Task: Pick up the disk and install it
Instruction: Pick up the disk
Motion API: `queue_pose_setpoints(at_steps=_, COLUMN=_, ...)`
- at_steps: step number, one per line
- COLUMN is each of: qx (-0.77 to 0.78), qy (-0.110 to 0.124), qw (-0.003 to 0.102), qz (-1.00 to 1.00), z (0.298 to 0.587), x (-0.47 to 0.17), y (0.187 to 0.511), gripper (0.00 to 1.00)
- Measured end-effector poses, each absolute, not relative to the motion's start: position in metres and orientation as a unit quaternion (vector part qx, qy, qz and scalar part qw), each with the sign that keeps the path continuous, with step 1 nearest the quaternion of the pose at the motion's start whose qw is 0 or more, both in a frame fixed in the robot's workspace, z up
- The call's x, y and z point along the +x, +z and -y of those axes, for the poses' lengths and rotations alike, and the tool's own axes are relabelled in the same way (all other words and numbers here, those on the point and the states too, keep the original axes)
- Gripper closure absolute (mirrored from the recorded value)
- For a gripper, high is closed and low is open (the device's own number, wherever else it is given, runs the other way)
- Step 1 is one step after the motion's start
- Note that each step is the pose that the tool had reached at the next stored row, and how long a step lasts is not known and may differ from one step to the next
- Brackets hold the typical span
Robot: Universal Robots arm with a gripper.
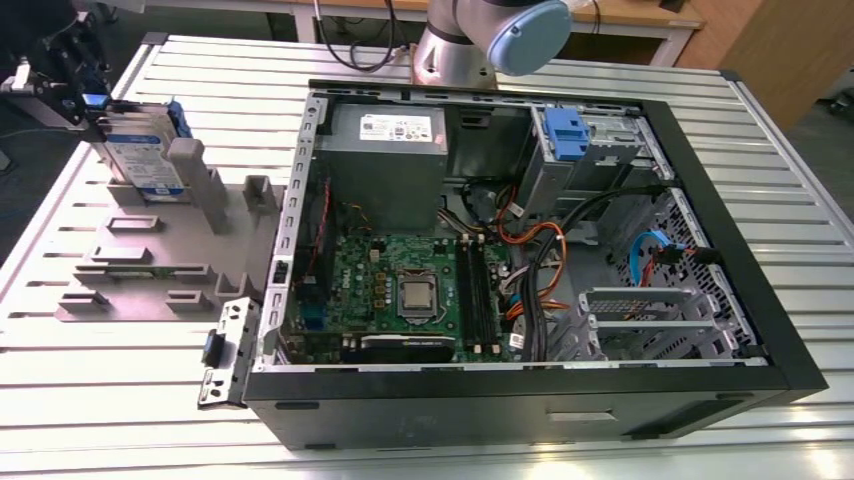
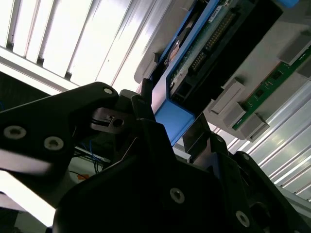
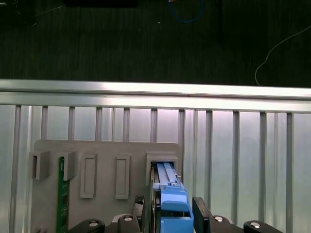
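Silver disk (image 1: 144, 165) with blue rails is on edge in the end slot of the grey fixture (image 1: 147, 300), towards the exterior view's left and well apart from the open PC case (image 1: 534, 405). It's seated in the slot, not lifted.

Gripper (image 1: 96, 98) sits right at the disk's upper edge. In the first wrist view I'm looking straight down the disk (image 3: 172, 201), and the gripper (image 3: 171, 213) straddles it, one black side on each flank. It's not clamped on the rails yet, but standing just off them.

In the second wrist view I see the disk (image 2: 177, 119) from above, at a slant: blue rail corner, green circuit board face, the gripper body (image 2: 160, 184) close beside it.

A green memory module (image 3: 61, 194) stands in another fixture slot, a few slots over from the disk.

Inside the case, the grey power supply (image 1: 387, 150) sits at the back next to the blue-latched drive bay (image 1: 567, 135), with the motherboard (image 1: 400, 290) below. Everything rests on the ribbed aluminium table (image 1: 134, 400); the arm's base (image 1: 467, 45) stands behind the case.
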State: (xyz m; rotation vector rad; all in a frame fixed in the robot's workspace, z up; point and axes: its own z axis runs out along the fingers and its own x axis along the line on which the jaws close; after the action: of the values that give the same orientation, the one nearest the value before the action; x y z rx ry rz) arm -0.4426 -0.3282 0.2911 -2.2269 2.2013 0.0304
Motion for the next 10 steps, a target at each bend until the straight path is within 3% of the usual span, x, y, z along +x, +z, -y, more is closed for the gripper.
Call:
queue_pose_setpoints(at_steps=6, qx=-0.711, qy=0.01, qw=0.005, qz=-0.703, z=0.3282, x=-0.4426, y=0.291, gripper=0.51)
queue_pose_setpoints(at_steps=7, qx=-0.711, qy=0.01, qw=0.005, qz=-0.703, z=0.3282, x=-0.4426, y=0.291, gripper=0.58)
queue_pose_setpoints(at_steps=10, qx=-0.711, qy=0.01, qw=0.005, qz=-0.703, z=0.3282, x=-0.4426, y=0.2909, gripper=0.58)
